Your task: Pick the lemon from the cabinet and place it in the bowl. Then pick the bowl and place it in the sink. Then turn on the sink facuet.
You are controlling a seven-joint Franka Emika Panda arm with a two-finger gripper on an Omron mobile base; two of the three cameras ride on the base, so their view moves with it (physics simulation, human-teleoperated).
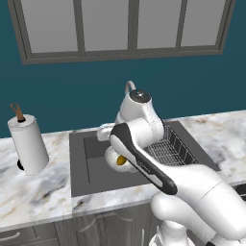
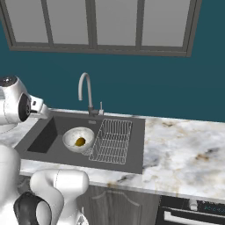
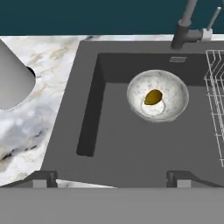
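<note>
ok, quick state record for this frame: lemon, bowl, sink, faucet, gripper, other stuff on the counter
lemon: inside the bowl, lemon
bowl: bowl sits on the sink floor, beside the wire rack
sink: sink holds bowl and rack
faucet: sink facuet at the back edge, no water visible
gripper: gripper above the sink's front edge, open, holding nothing
counter: paper towel roll on the marble beside the sink
done so far: lemon and bowl placed; faucet step left

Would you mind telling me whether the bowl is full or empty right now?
Not empty: the bowl sits upright on the sink floor with the lemon lying inside it, and nothing else in it.
</note>
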